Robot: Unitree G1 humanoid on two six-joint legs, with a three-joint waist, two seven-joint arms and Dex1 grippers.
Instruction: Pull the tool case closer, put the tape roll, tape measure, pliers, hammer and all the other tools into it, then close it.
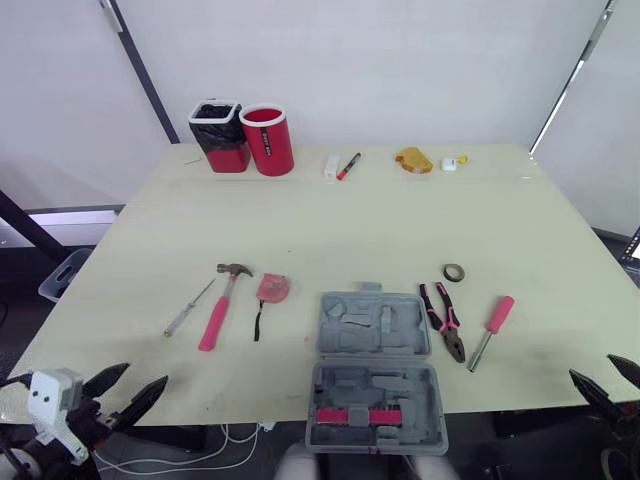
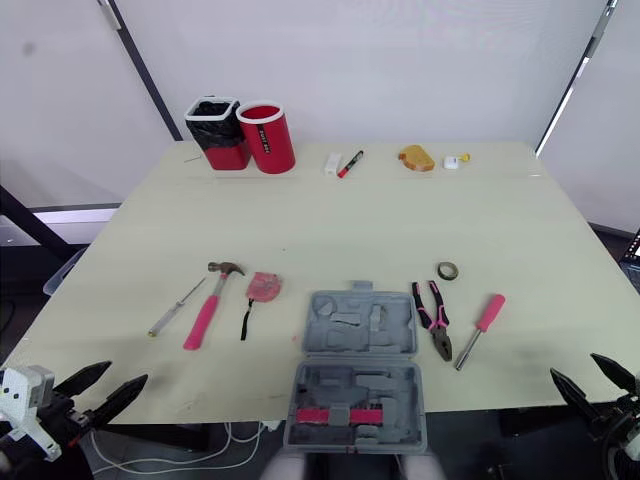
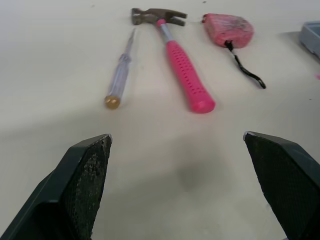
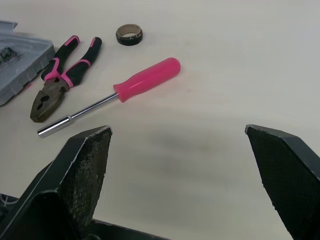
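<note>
The grey tool case (image 1: 375, 340) lies open at the table's front edge, its near half holding a pink-and-black tool (image 1: 358, 415) and overhanging the edge. To its left lie a pink tape measure (image 1: 272, 289), a pink-handled hammer (image 1: 222, 300) and a clear-handled screwdriver (image 1: 188, 308). To its right are pink-and-black pliers (image 1: 443, 318), a pink-handled driver (image 1: 492, 328) and a small tape roll (image 1: 454, 272). My left gripper (image 1: 147, 372) hangs open over the front left corner, just short of the hammer (image 3: 182, 70). My right gripper (image 1: 591, 366) is open at the front right, near the driver (image 4: 130, 90).
At the table's back stand a red cup (image 1: 268, 140) and a red bin with a black liner (image 1: 220, 135). A marker (image 1: 347, 166), a white block (image 1: 331, 167), an amber object (image 1: 413, 160) and a small white piece (image 1: 453, 162) also lie there.
</note>
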